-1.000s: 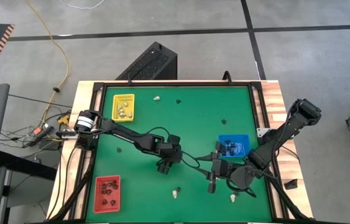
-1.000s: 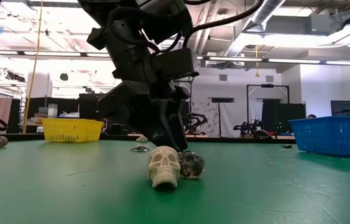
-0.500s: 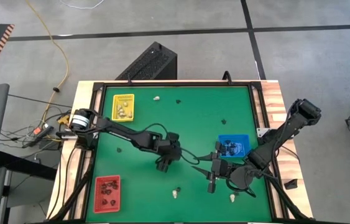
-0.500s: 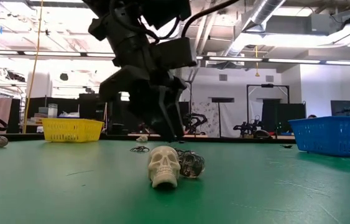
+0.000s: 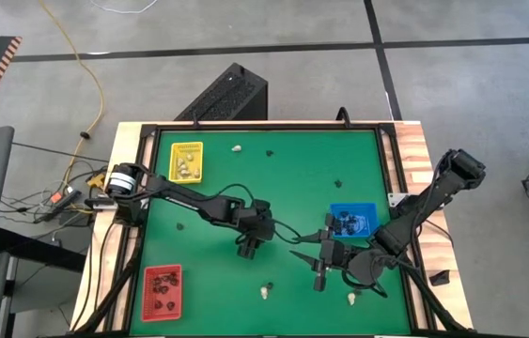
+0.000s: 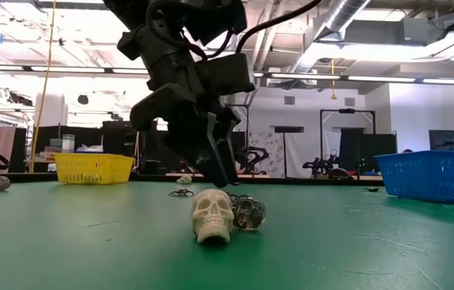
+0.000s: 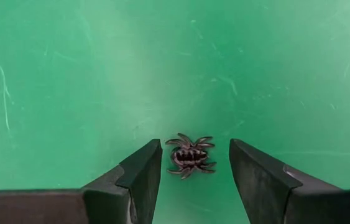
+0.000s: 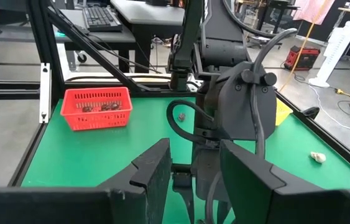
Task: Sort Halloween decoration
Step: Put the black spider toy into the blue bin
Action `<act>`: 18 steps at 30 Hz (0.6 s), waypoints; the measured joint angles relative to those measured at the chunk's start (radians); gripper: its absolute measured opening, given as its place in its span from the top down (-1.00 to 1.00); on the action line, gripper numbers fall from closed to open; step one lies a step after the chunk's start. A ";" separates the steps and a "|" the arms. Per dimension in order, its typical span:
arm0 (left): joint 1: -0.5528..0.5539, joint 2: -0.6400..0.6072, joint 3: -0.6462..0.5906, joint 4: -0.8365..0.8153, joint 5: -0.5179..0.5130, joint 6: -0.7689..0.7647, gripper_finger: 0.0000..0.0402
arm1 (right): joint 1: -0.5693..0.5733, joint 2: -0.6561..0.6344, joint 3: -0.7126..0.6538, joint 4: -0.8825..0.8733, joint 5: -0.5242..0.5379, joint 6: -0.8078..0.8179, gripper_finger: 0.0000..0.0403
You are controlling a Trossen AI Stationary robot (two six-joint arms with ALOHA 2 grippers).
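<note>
- Now a small black spider [image 7: 189,156] is being lined up for a pick on the green table [image 5: 292,178].
- It lies between the open fingers of the left gripper [image 7: 190,171], not yet touched or held.
- Next, the gripper needs to be lowered straight down and closed on the spider.
- The right gripper [image 8: 193,171] is kept open and empty nearby, just beside the blue tray [image 5: 352,220].

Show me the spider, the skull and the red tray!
spider [image 7: 189,156], left wrist view, on its body.
skull [image 6: 212,213], low view, on its face.
red tray [image 5: 162,291], high view, on its side rim.
</note>
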 joint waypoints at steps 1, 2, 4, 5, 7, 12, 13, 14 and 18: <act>0.000 0.000 -0.002 0.003 0.004 -0.003 0.11 | 0.000 0.000 0.000 0.000 0.000 0.000 0.16; 0.000 0.000 -0.006 0.008 0.007 -0.001 0.11 | 0.000 0.000 0.000 0.001 0.000 0.000 0.16; 0.000 0.000 -0.025 0.022 0.007 0.000 0.11 | 0.001 0.000 0.000 0.001 0.000 0.000 0.16; 0.000 0.000 -0.034 0.023 0.004 -0.006 0.11 | 0.001 0.000 0.000 0.001 0.000 0.000 0.16; 0.000 0.000 -0.036 0.023 0.004 -0.020 0.11 | 0.001 0.000 0.000 0.001 0.000 0.000 0.16; 0.002 0.012 -0.035 0.050 0.005 -0.017 0.11 | 0.001 0.000 0.000 0.005 0.000 0.000 0.16; 0.002 0.016 -0.035 0.060 0.005 -0.018 0.11 | 0.001 0.000 0.000 0.007 -0.001 -0.001 0.16; 0.002 0.017 -0.035 0.058 0.007 -0.018 0.11 | 0.001 0.000 0.000 0.008 -0.001 -0.001 0.16; 0.002 0.042 -0.034 0.067 0.008 -0.020 0.11 | 0.003 0.000 0.000 0.015 -0.002 -0.001 0.16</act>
